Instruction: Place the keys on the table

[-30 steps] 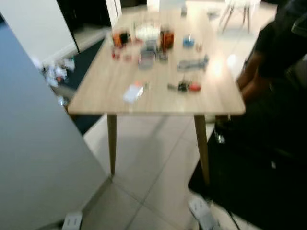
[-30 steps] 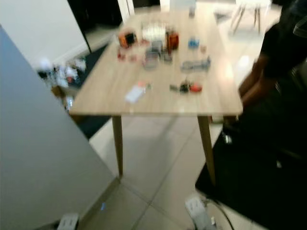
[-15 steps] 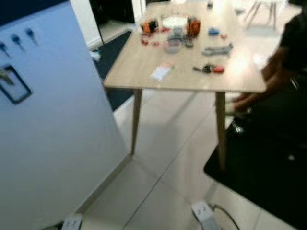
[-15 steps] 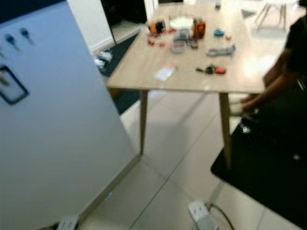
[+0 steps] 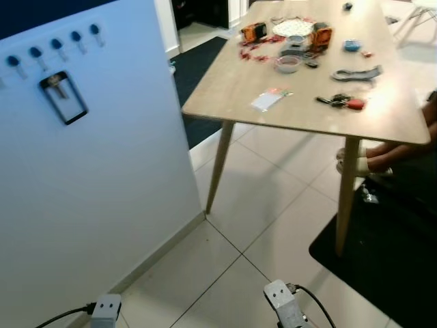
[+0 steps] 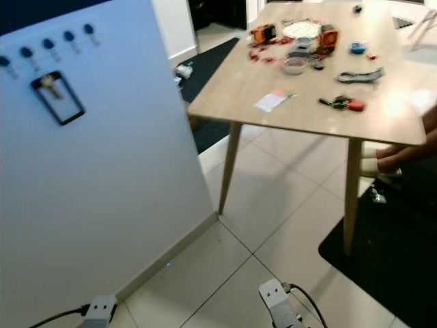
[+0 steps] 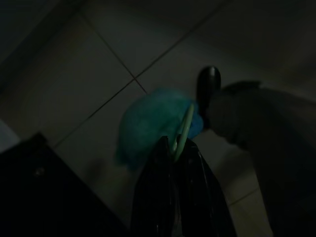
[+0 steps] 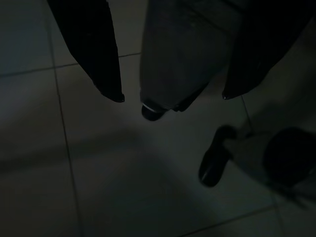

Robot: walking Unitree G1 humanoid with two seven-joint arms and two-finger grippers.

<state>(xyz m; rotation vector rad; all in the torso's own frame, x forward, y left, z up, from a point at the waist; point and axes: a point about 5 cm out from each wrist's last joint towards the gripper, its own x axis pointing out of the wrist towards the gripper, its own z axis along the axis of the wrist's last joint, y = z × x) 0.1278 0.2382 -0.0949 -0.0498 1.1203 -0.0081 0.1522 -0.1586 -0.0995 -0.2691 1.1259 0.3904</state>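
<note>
Keys (image 7: 183, 129) on a green loop with a teal fluffy fob (image 7: 150, 129) are pinched in the left gripper (image 7: 177, 148) over dim floor tiles, while the right gripper (image 8: 170, 96) hangs spread wide, holding nothing (table (image 5: 232, 89) ahead).

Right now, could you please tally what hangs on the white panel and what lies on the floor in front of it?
Blue pegs in view on the panel: 5
Black hanging loop: 1
White power boxes on the floor: 0
Total: 6
</note>
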